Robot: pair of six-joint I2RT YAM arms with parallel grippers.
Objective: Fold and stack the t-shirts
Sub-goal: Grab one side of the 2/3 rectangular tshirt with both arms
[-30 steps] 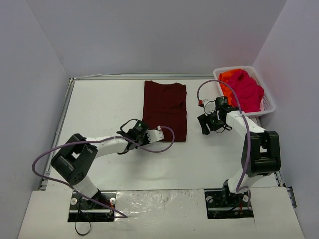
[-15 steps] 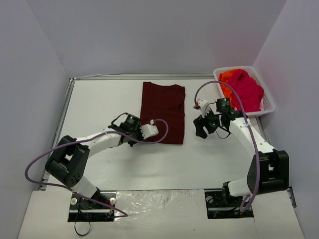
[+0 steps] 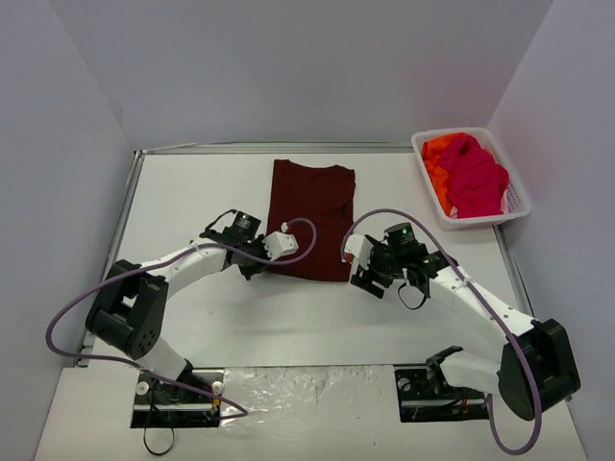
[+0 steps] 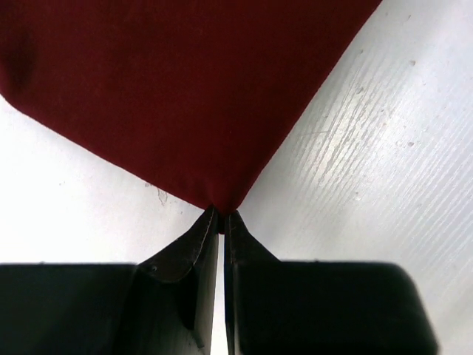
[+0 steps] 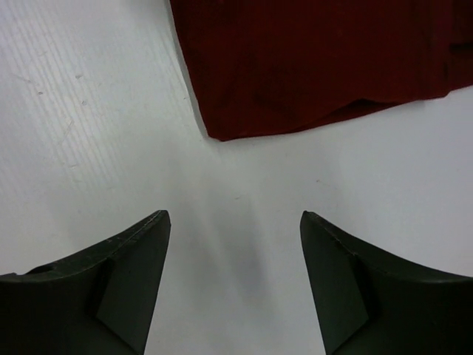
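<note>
A dark maroon t-shirt point(image 3: 312, 216) lies folded flat on the white table, long edge running away from me. My left gripper point(image 3: 263, 266) is shut on its near left corner; in the left wrist view the closed tips point(image 4: 219, 216) pinch the point of the maroon cloth point(image 4: 185, 89). My right gripper point(image 3: 357, 274) hovers open just short of the near right corner. In the right wrist view that gripper point(image 5: 235, 222) holds nothing, and the shirt point(image 5: 318, 66) lies ahead of it. A pink t-shirt point(image 3: 476, 178) and an orange one point(image 3: 437, 154) are heaped in the basket.
The white lattice basket point(image 3: 520, 199) stands at the far right, by the wall. Grey walls enclose the table on three sides. A purple cable loops off each arm above the table surface.
The left gripper has dragged the maroon shirt a little to the left. The right arm has swung from beside the basket down to the shirt's near right corner, jaws slightly wider.
</note>
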